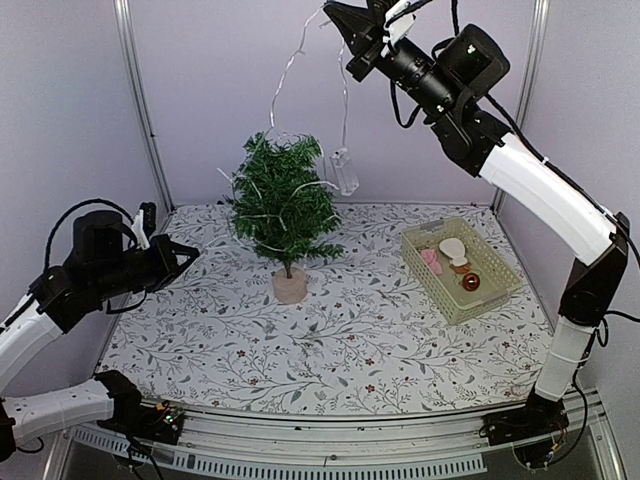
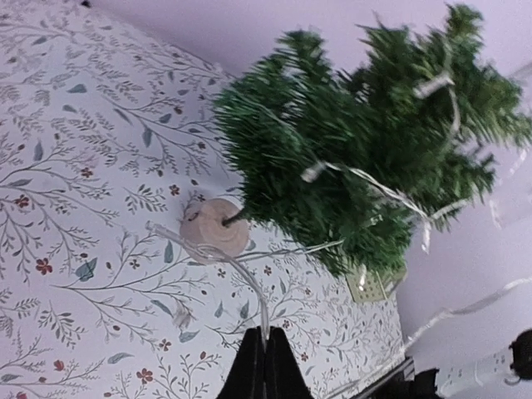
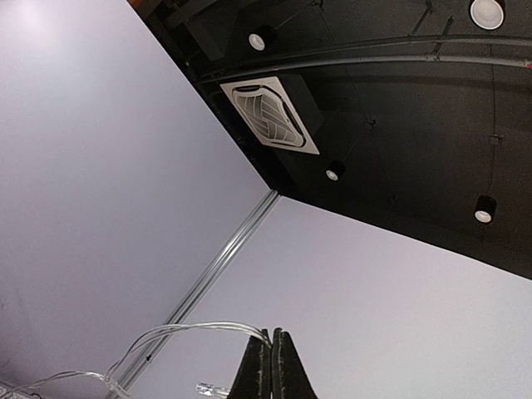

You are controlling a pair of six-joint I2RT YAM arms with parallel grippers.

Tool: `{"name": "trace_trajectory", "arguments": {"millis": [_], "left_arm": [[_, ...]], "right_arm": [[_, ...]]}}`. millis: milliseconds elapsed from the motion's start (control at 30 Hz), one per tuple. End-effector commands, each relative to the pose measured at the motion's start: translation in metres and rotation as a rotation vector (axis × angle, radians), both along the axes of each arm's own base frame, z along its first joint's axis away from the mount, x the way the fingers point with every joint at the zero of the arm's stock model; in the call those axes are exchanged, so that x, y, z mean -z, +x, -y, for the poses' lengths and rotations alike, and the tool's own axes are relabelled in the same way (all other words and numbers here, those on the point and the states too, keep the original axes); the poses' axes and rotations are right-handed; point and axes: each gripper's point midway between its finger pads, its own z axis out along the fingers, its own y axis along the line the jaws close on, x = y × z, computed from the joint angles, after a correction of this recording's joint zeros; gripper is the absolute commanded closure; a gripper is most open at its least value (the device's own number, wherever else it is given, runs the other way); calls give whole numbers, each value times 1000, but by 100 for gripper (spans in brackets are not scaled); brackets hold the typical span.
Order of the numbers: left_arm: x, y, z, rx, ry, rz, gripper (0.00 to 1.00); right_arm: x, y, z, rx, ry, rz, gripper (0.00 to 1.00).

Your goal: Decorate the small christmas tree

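Small christmas tree stands upright on the table, left of the basket, light string draped over it; left gripper pinches the string near the base; right gripper clamps it high overhead.

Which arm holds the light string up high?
The right arm's fingers pinch the light string well above the top of the small christmas tree. The left arm's fingers grip it low down.
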Motion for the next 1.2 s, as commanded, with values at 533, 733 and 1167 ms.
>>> {"name": "trace_trajectory", "arguments": {"millis": [533,733,1167], "left_arm": [[0,134,-107,-570,-205,-133,100],[9,171,-118,-595,-215,-166,100],[5,176,-108,-381,-98,-39,71]], "right_arm": [[33,109,7,189,142,26,100],[58,146,14,207,157,-10,100],[74,147,3,56,140,-57,100]]}}
